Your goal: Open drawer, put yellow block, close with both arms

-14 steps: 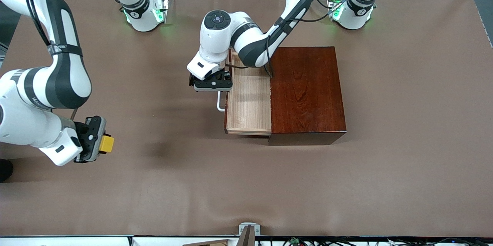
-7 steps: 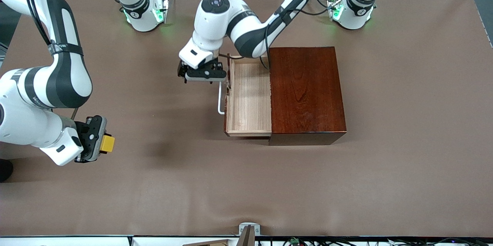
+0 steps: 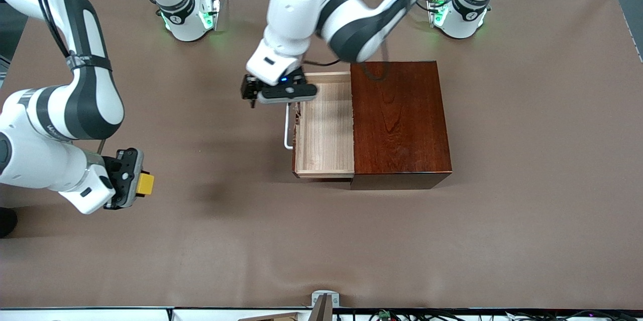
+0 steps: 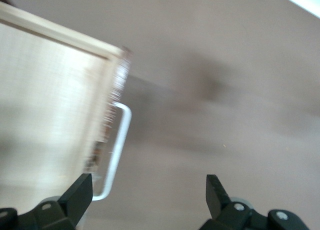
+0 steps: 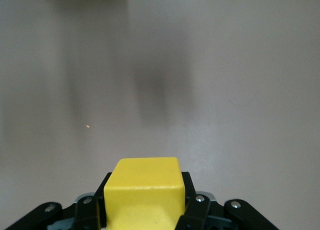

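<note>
Drawer (image 3: 324,127) is pulled out of the wooden box (image 3: 399,117) at frame centre, pale tray fully exposed and nothing in it, white handle (image 3: 287,127) on its front toward the right arm's end of the table.

Change over the last second: left gripper (image 3: 279,91) has lifted, moving from the handle area up toward the top edge of the drawer in the front view. It now hangs over the drawer's front corner, upper centre of frame. In the left wrist view its fingers (image 4: 75,199) stand wide apart with nothing between them, and the handle (image 4: 116,152) sits clear of them. So the opening step looks finished and the left arm is getting out of the way.

Right gripper (image 3: 131,184) at lower left of the front view, over bare table (image 3: 321,240), well apart from the drawer. It is clamped on the yellow block (image 3: 145,184); the right wrist view shows the block (image 5: 145,190) squeezed between the fingers. It has shifted only slightly, a bit toward the drawer and higher in frame.

Meaning: block is picked, drawer is ready, path is clearing. Next is likely carrying the block across to over the open tray and dropping it in, then closing. Block not yet in the drawer.
</note>
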Robot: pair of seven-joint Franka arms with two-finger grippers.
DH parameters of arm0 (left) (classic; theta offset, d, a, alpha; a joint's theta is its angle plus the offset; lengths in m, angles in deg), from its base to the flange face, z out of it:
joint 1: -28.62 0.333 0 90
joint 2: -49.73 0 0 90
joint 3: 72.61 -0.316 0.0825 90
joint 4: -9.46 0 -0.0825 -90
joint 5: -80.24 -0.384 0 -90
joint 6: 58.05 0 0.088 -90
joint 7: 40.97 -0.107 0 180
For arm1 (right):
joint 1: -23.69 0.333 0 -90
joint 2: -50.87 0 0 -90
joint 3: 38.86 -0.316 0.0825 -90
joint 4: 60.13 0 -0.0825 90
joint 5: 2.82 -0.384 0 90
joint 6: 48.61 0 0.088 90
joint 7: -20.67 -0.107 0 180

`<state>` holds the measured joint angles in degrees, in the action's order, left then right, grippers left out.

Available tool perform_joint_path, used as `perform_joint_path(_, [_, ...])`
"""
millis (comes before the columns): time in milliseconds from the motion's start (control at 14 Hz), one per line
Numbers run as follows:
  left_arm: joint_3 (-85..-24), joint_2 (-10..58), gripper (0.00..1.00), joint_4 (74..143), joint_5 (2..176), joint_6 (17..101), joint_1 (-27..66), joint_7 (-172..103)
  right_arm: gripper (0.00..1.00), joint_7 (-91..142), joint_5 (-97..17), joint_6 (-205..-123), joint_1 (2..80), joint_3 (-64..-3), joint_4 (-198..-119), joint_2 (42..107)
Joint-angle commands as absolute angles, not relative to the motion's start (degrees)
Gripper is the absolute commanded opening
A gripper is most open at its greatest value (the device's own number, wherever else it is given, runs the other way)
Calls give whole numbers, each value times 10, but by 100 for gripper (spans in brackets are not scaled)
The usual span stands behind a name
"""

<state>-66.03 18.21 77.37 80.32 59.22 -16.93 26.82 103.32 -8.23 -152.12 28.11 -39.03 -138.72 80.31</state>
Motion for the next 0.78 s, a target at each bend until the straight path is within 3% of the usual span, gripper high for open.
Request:
perform_joint_path(0, [-659, 253, 100, 796, 816, 499, -131, 247, 0, 1040, -87, -1508, 305, -392, -1393, 786])
perform_joint_path(356, [-660, 327, 100, 808, 816, 303, -30, 42, 0, 1028, -90, -1517, 383, -392, -1391, 786])
perform_joint_path(713, [-658, 405, 100, 864, 816, 245, 86, -118, 0, 973, -96, -1521, 460, -392, -1377, 790])
